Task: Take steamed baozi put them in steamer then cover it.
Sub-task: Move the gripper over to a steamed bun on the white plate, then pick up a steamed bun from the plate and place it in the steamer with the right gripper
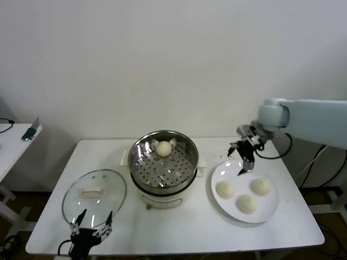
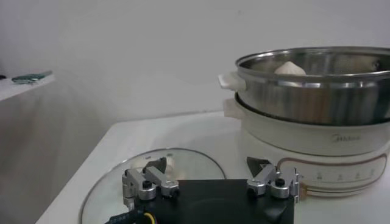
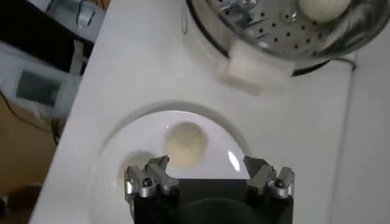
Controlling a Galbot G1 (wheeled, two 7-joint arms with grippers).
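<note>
Nearest me, my left claw (image 1: 90, 223) idled wide open over the glass lid (image 1: 94, 196). My right claw (image 1: 243, 157) hung open above the plate (image 1: 271, 214), reaching for three baozi (image 1: 225, 189); one sat in the steamer (image 1: 164, 162).

Pale blue-white right arm (image 1: 303, 115), black wrist, seemingly silver-tipped jaws with dark screws.

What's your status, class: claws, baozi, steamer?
Right claw open over plate. Left claw open by lid. One baozi in steamer, three waiting.
</note>
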